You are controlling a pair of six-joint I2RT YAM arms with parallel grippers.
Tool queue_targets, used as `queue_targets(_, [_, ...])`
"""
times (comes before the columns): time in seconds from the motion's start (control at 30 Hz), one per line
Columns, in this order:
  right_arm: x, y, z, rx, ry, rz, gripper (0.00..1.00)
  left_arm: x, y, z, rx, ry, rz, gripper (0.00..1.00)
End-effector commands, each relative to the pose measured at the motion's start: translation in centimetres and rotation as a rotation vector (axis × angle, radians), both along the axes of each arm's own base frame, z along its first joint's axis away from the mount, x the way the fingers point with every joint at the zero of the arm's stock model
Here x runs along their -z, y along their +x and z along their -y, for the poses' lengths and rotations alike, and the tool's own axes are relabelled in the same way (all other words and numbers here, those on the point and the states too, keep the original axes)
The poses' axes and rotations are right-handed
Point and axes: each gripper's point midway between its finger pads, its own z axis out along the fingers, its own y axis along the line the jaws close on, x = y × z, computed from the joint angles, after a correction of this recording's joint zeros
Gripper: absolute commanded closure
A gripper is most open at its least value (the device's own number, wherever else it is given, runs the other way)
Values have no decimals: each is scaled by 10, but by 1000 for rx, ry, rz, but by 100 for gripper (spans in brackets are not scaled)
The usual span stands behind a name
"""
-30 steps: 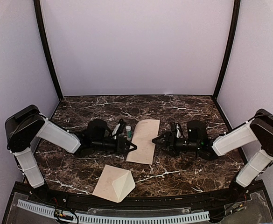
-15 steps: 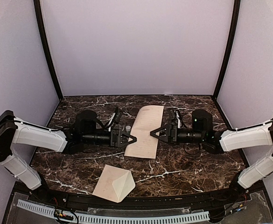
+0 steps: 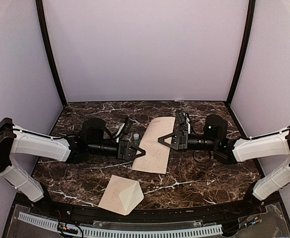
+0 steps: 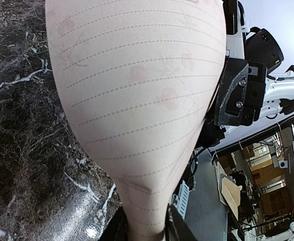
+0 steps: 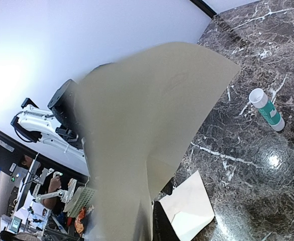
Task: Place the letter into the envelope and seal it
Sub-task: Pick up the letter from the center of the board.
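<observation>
My left pincer and right pincer each clamp a letter edge; advise even tension moving to the envelope

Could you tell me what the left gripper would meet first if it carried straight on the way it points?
The left gripper is pinching the letter, so that comes first. Past the sheet, the right gripper faces it, slightly offset, so contact there looks likely but uncertain.

Dark marble table: envelope, small tube.
</observation>
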Motion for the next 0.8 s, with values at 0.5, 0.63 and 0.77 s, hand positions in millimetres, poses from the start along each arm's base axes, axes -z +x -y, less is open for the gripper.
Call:
queue_targets(0.5, [-25, -12, -2, -48, 49, 93, 100, -40, 6, -20, -132, -55, 25, 15])
queue_targets(0.63, [-38, -23, 1, -96, 77, 127, 100, -37, 4, -29, -142, -40, 13, 11])
queue_targets(0.77, [-53, -34, 5, -134, 109, 172, 100, -40, -2, -30, -111, -65, 19, 10])
